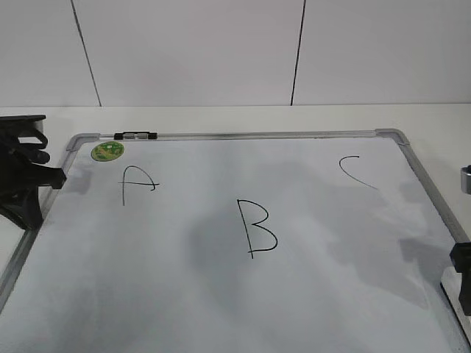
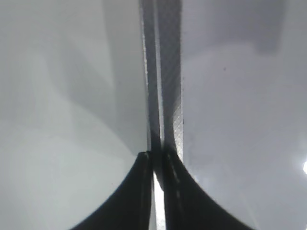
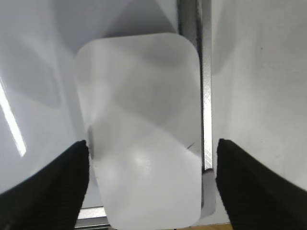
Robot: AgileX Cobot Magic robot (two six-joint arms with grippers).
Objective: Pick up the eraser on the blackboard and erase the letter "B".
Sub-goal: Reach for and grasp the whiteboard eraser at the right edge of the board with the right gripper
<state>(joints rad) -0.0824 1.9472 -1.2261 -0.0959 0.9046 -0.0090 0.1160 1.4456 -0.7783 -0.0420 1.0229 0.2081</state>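
Observation:
The blackboard (image 1: 221, 294) is a white board with a silver frame, lying flat. The black letter "B" (image 1: 257, 228) is at its middle, between an "A" (image 1: 137, 182) and a "C" (image 1: 353, 170). The white glossy eraser (image 3: 144, 134) lies on the board by the frame's corner in the right wrist view. My right gripper (image 3: 152, 143) is open and straddles the eraser, with its left finger close to the eraser's edge; it shows at the exterior view's right edge (image 1: 462, 276). My left gripper (image 2: 157, 155) is shut and empty over the board's left frame rail (image 2: 160, 72), and it also shows in the exterior view (image 1: 29, 184).
A green round sticker (image 1: 107, 151) sits at the board's far left corner. A small black clip (image 1: 136, 135) is on the far frame rail. A silver object (image 1: 465, 179) shows at the right edge. A white wall stands behind the table.

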